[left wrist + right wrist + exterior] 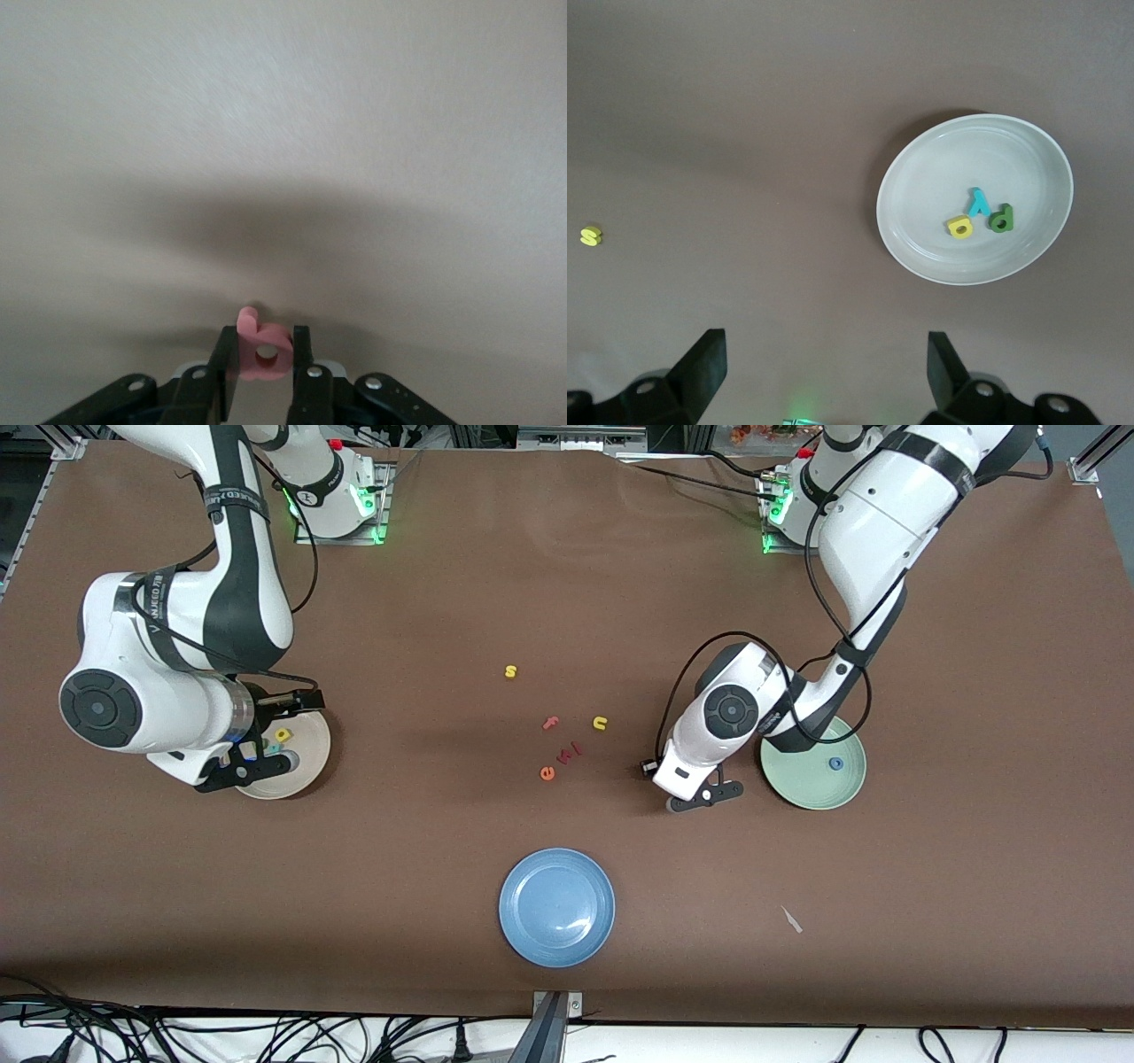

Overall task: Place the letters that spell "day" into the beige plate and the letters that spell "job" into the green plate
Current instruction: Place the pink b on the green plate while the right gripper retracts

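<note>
Left wrist view: left gripper (266,376) fingers closed on salmon-pink b (263,349), over bare table (930,886) just beside green plate (802,784). Blue o (835,763) lies in green plate. Right gripper (824,372) fingers wide apart, holding nothing, above beige plate (921,190); yellow a (960,227), teal y (977,203), dark green d (1001,218) lie together in beige plate.

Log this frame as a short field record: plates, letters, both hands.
beige plate: holds yellow a, teal y, dark green d
green plate: holds blue o
left hand: shut on salmon-pink b, over bare table beside the green plate
right hand: open, empty, above the beige plate
loose letters: s, f, u, e, two more red ones
blue plate: empty
</note>
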You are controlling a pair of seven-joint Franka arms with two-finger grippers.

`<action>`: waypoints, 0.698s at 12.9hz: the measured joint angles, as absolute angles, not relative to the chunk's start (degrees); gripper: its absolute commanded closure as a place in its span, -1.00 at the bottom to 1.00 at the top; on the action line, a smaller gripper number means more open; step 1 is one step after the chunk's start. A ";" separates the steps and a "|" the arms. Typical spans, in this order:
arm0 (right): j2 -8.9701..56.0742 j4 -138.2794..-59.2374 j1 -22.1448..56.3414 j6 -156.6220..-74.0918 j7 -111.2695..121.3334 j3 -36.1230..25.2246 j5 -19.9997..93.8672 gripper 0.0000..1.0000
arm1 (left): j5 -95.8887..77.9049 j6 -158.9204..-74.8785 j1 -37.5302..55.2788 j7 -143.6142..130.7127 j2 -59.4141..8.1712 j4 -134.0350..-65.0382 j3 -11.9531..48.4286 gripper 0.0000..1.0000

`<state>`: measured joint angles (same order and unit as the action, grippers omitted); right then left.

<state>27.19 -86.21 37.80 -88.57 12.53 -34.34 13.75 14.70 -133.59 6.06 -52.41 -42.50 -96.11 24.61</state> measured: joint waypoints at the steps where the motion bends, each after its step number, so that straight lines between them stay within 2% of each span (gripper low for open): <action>1: 26.90 -85.95 37.09 -88.57 12.53 -33.34 13.56 -1.00 | 14.71 -131.63 5.44 -52.41 -41.08 -95.87 24.51 0.83; 2: 25.93 -85.76 34.64 -88.56 12.43 -30.06 12.53 -1.00 | 14.71 -129.31 4.48 -52.40 -39.33 -95.73 24.48 0.83; 4: 23.41 -85.73 24.69 -88.60 10.53 -18.10 7.51 -1.00 | 14.73 -125.50 2.13 -52.35 -36.27 -95.71 24.38 0.81; 6: 21.54 -85.73 16.30 -89.62 10.30 -9.10 2.95 -1.00 | 14.75 -124.30 -0.43 -50.88 -34.81 -95.76 24.36 0.79; 7: 20.82 -85.71 13.88 -90.36 10.27 -6.62 1.20 -1.00 | 14.75 -124.00 -1.57 -49.16 -34.65 -95.83 24.36 0.79; 9: 18.93 -85.68 12.15 -91.17 10.23 -5.36 -0.04 -1.00 | 14.76 -122.79 -3.80 -45.89 -34.65 -96.48 24.29 0.80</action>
<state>18.93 -85.68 12.15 -91.17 10.23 -5.36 -0.04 14.76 -122.79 -3.80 -45.89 -34.65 -96.48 24.29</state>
